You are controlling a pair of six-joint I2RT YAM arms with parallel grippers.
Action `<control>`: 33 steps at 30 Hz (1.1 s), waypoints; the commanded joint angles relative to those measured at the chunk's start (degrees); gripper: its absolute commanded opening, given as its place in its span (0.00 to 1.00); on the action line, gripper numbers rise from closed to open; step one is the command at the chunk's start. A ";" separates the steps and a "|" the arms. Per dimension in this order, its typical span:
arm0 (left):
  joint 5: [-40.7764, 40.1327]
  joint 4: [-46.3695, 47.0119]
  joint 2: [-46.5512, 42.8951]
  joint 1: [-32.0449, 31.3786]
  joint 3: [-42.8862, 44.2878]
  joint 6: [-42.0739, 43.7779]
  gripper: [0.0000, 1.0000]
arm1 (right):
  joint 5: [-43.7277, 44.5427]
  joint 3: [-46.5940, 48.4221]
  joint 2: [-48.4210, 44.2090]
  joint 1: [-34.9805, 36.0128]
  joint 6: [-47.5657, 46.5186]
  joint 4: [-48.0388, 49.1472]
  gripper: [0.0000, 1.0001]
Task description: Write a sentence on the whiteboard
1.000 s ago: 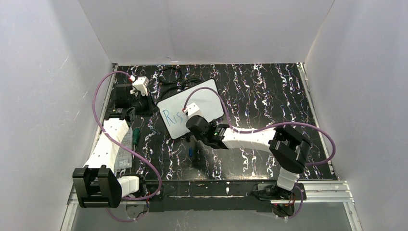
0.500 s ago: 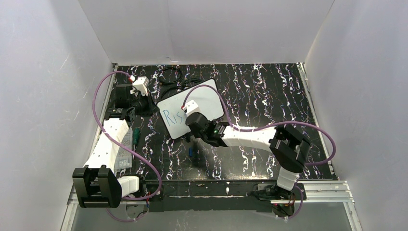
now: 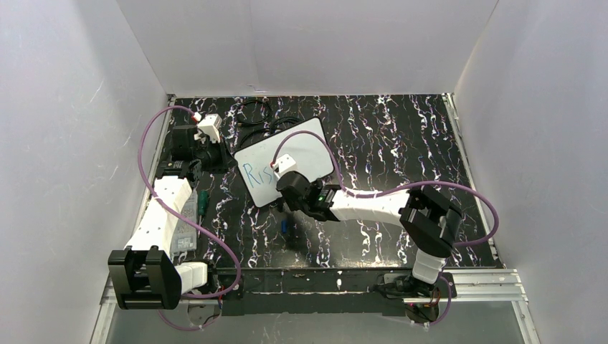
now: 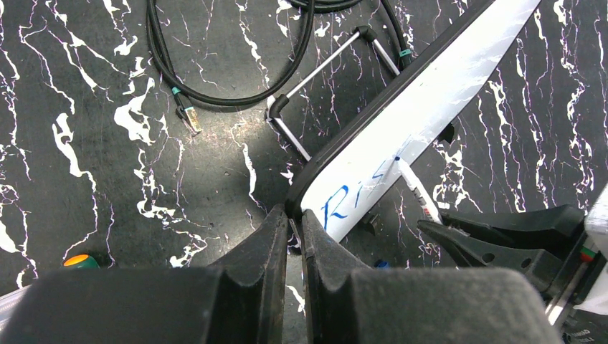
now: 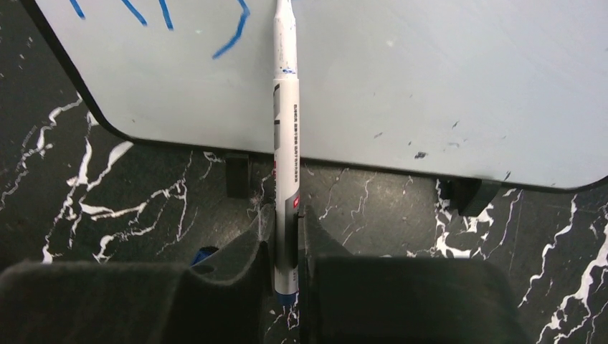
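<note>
The whiteboard [image 3: 305,147] stands tilted on a wire stand at the table's middle; it also shows in the left wrist view [image 4: 444,79] and the right wrist view [image 5: 430,79]. The sentence [image 3: 257,174] is blue lettering reading about "Ris" [image 4: 353,199], and its last strokes [image 5: 233,32] show by the pen tip. My left gripper [image 3: 231,159] is shut on the board's upper left corner [image 4: 294,213]. My right gripper [image 3: 283,188] is shut [image 5: 287,215] on a white marker [image 5: 285,122] with its tip on the board. The marker also shows in the left wrist view [image 4: 416,188].
Black cables [image 3: 262,115] lie behind the board. A blue cap [image 3: 285,228] lies in front of it. A green screwdriver [image 3: 203,202] and a clear packet [image 3: 185,222] lie under the left arm. White walls enclose the table on three sides.
My right gripper with the marker shifted a little up and left along the board, then back down. The left gripper and the board have not moved.
</note>
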 commanded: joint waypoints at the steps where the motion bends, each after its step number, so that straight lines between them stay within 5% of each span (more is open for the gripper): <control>1: 0.26 -0.14 -1.20 0.14 0.04 0.88 0.00 | -0.38 -1.76 0.52 0.13 2.10 -0.33 0.01; 33: 0.26 -0.14 -1.29 0.17 0.00 0.79 0.00 | 4.97 -2.05 -5.04 0.15 1.00 -2.16 0.01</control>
